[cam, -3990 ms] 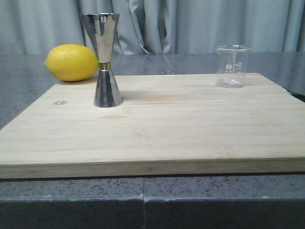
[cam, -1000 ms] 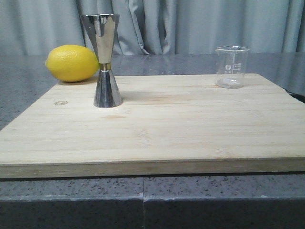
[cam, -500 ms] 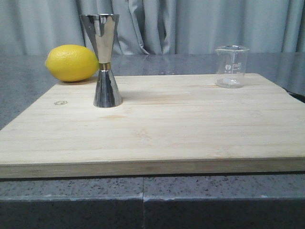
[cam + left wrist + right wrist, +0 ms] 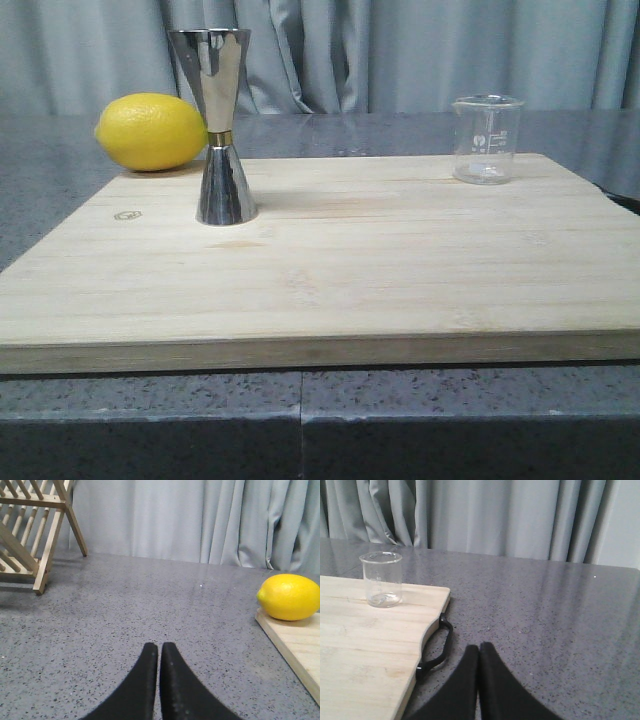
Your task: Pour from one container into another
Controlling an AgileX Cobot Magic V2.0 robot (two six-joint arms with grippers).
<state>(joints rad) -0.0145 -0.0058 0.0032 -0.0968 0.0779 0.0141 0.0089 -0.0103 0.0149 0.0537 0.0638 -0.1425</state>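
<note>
Both hands, left hand [image 4: 158, 652] and right hand [image 4: 479, 654], rest pinched together and empty above the grey desk [image 4: 420, 130]. On the wooden board [image 4: 340, 260], the steel jigger [image 4: 220, 130] stands upright near a lemon [image 4: 152, 131], well apart from the glass beaker [image 4: 487, 139].

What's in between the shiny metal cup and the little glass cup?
Nothing: the front view shows only bare wooden board between the metal cup and the glass cup.
</note>
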